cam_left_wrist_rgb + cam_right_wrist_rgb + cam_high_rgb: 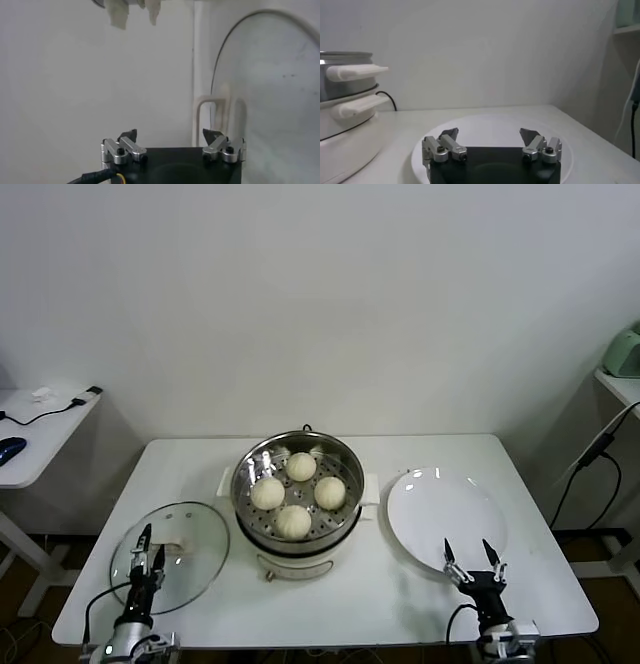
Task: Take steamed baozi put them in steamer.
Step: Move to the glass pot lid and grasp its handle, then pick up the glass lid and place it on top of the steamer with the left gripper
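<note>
All four steamed baozi (297, 492) are already on the perforated tray inside the steamer (298, 455), grouped around the middle with none touching the wall. The plate (446, 511) to the steamer's right is bare, so judging from this the loading looks done.

Left gripper (146, 549) sits low at the near-left table edge, over the glass lid (172, 556), fingers spread and nothing between them. Right gripper (475, 562) is at the near rim of the plate, fingers also apart and empty (right wrist view confirms the gap, plate white and bare beyond it).

What's left, as I read it, is moving the lid, then a clean finish:
- Keep both arms low and clear of the pot; no reaching over the buns.
- Left fingertips are close to the lid glass, so grip its handle and lift straight up before any sideways move or it may drag the lid.
- Same on the right: rise off the plate rim first.
- If a re-seat is needed, the near bun (293, 521) sits closest to the tray edge; hard to tell from the head view whether it's fully flat, possibly fine as is.
</note>
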You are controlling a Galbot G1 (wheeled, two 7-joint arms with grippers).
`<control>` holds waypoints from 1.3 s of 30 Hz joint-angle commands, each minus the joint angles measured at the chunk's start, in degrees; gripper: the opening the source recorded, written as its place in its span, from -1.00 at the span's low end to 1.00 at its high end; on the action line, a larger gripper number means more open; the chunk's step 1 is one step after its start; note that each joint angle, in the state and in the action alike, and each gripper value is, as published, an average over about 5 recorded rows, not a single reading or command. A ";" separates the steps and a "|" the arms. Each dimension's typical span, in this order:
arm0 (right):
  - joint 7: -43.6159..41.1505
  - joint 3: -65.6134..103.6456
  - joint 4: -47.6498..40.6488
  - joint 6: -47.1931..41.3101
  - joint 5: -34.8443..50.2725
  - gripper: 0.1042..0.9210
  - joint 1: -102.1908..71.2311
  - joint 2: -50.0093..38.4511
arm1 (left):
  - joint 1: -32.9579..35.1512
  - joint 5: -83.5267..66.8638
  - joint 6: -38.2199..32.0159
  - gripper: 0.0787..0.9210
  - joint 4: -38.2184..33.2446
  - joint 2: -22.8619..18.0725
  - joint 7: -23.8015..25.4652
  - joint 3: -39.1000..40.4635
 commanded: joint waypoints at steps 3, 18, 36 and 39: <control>-0.01 -0.52 -0.29 -0.05 -0.72 0.76 0.12 0.16 | -2.86 -0.09 -0.53 0.71 4.28 0.30 0.11 0.44; 0.02 -1.46 -0.23 -0.50 -1.22 0.76 0.86 0.15 | -4.42 0.43 -1.06 -0.29 7.62 -0.03 -0.56 0.31; 0.87 -1.78 0.87 -1.92 -2.30 0.76 1.30 -0.43 | 3.93 -11.54 5.36 -0.88 -17.83 6.00 11.40 -4.15; 1.58 -1.83 1.43 -3.10 -3.22 0.76 1.59 -0.73 | 4.48 -16.74 10.55 -0.88 -25.47 9.14 18.66 -5.60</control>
